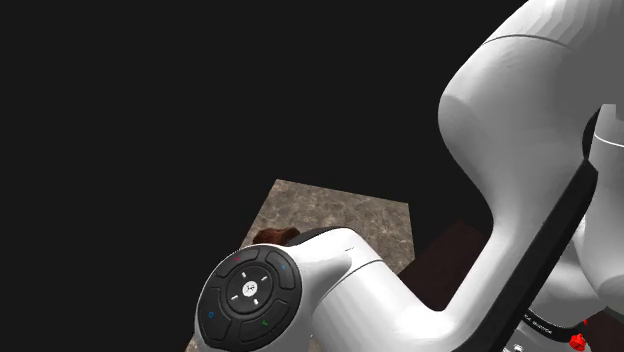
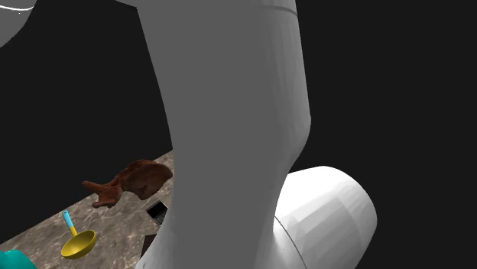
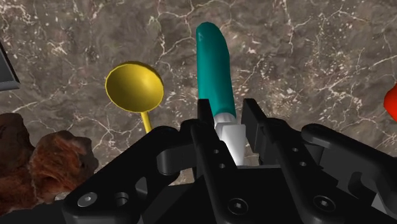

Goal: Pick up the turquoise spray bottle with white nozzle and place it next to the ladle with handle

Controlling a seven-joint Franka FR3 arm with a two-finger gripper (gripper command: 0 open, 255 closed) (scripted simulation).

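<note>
While the gripper (image 3: 228, 122) pinches the white nozzle (image 3: 230, 137) of the turquoise spray bottle (image 3: 213, 63) between its two black fingers (image 3: 205, 114), the bottle's body extends away from the hand over the brown marbled countertop (image 3: 305, 51). The bottle lies just beside the ladle (image 3: 133, 88), its body running alongside the yellow bowl with a narrow strip of bare surface between them (whether the bottle rests on the countertop or hangs above it cannot be told). The ladle's thin handle runs from the bowl back toward the gripper; in the second exterior view the handle's end (image 2: 69, 222) shows blue. A rough brown object (image 3: 38, 165) sits near the ladle on the side away from the bottle, close to the handle. A red object (image 3: 391, 102) lies well apart from the ladle, beyond the bottle. In the second exterior view the white arm (image 2: 229, 115) stands in front, with the ladle low beside it and a turquoise patch at the corner next to the ladle.
</note>
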